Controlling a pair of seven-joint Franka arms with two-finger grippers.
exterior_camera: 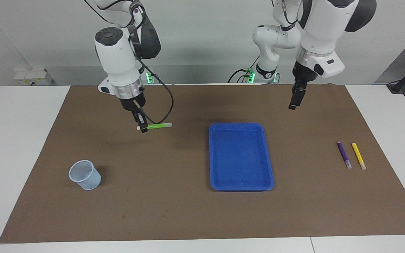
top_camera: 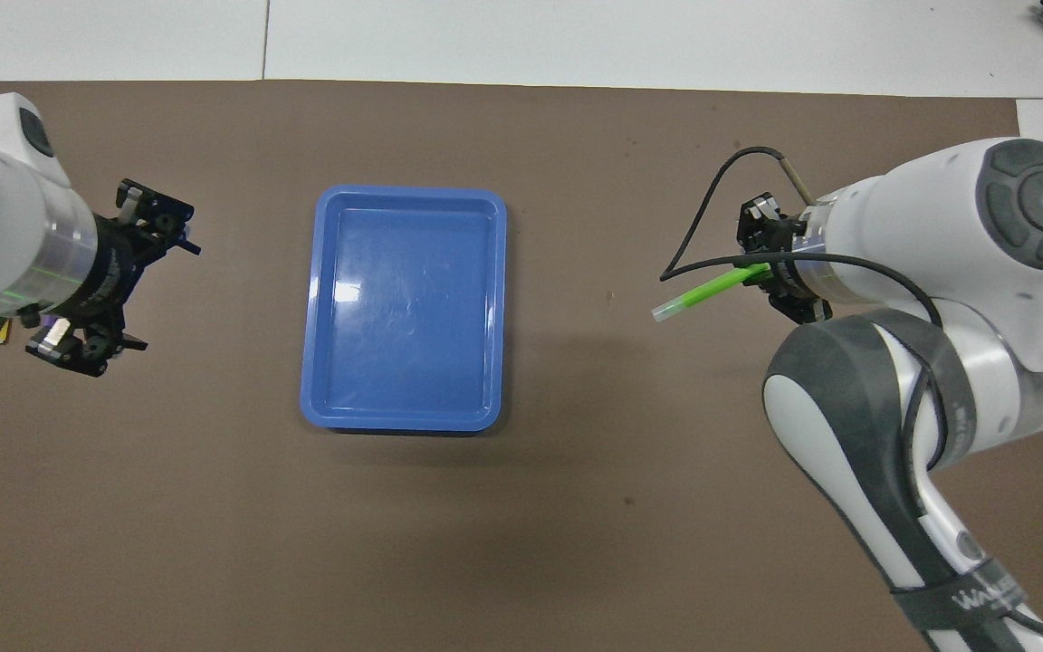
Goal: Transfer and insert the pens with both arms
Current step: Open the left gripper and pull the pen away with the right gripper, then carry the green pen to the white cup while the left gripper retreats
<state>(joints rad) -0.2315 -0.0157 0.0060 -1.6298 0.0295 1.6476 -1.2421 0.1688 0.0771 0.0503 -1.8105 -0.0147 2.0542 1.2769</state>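
Right hand [exterior_camera: 142, 127] clenched on green pen [exterior_camera: 158, 125], airborne over mat, cup [exterior_camera: 84, 174] at its 7 o'clock in facing view. Left hand [exterior_camera: 294, 102] released, empty. Purple pen [exterior_camera: 343, 154], yellow pen [exterior_camera: 358, 156] untouched on worktop. None inserted.

pens: three, one green pen [exterior_camera: 158, 125], one purple pen [exterior_camera: 343, 154], one yellow pen [exterior_camera: 358, 155]; trays: one blue tray [exterior_camera: 240, 186]; cups: one pale mesh cup [exterior_camera: 84, 174]; brown mats: one brown mat [exterior_camera: 174, 211]; pincers: two, left pincer [exterior_camera: 294, 104] and right pincer [exterior_camera: 142, 127]
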